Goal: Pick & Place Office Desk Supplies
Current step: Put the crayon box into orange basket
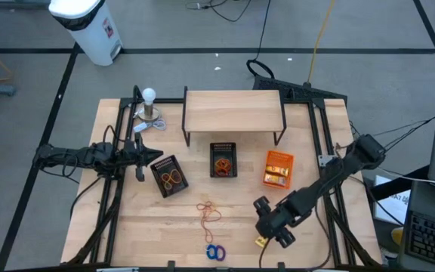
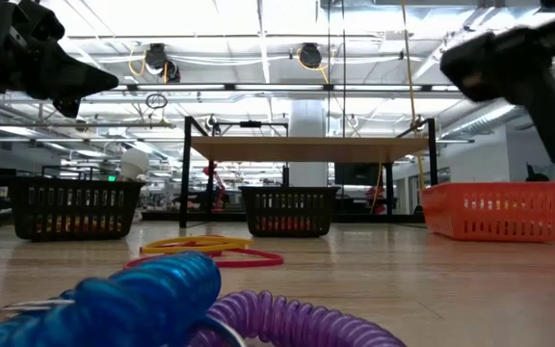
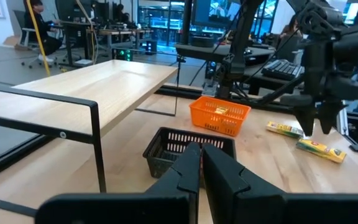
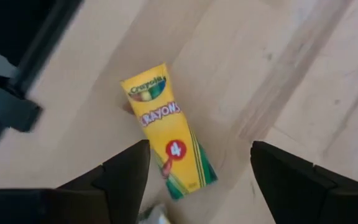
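Crayons, in a small yellow rectangular packet (image 4: 169,140), lie flat on the light wooden desk (image 1: 127,227) near its front edge on the right, directly beneath the right claw (image 4: 197,171). That claw stands released, its two dark fingers (image 4: 126,174) spread wide on either side of the packet and not touching it. In the left wrist view two such yellow packets (image 3: 319,149) lie near each other on the wood below that claw. Tan and red thin rubber bands (image 1: 210,211) lie loose at the middle front of the desk, and small blue and purple coiled rings (image 1: 215,251) sit by the front edge, beside the right claw. An orange plastic bin (image 1: 279,168) holding yellow packets stands right of centre; a black mesh bin (image 1: 223,160) with orange bands stands at centre, and a second black mesh bin (image 1: 170,176) with tan bands stands to its left. Behind them is a low wooden shelf on black legs (image 1: 232,111). The left claw (image 1: 157,155) hovers just beside the second mesh bin, clenched on nothing. A white bulb-shaped object on a round metal base (image 1: 149,106) stands at the back left.
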`<control>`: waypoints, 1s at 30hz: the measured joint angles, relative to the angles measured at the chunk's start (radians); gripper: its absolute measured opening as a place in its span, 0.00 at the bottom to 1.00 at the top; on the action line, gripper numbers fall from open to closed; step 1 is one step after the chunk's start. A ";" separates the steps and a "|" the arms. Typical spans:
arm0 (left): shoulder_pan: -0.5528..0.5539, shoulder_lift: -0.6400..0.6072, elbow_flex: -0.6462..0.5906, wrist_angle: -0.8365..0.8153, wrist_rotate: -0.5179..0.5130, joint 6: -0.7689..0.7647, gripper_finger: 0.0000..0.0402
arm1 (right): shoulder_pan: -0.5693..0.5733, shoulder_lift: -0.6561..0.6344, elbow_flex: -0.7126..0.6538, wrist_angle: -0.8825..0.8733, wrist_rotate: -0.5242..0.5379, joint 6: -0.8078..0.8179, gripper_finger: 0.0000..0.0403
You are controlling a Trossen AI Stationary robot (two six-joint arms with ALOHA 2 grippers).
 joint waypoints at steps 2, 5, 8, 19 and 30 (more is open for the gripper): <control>0.000 0.000 0.000 0.000 0.000 0.013 0.05 | 0.005 0.030 0.000 0.005 -0.004 -0.014 0.66; 0.000 0.000 0.000 0.000 0.000 0.018 0.05 | 0.009 0.058 0.000 0.018 -0.009 -0.020 0.66; 0.000 0.000 0.000 0.000 0.000 0.034 0.05 | 0.011 0.072 0.000 0.005 -0.035 -0.021 0.66; 0.000 0.000 0.000 -0.061 0.000 0.049 0.05 | 0.018 0.081 0.000 0.008 -0.055 -0.078 0.64; 0.000 0.000 0.000 -0.078 0.000 0.039 0.05 | 0.000 0.141 0.000 -0.010 -0.057 -0.134 0.58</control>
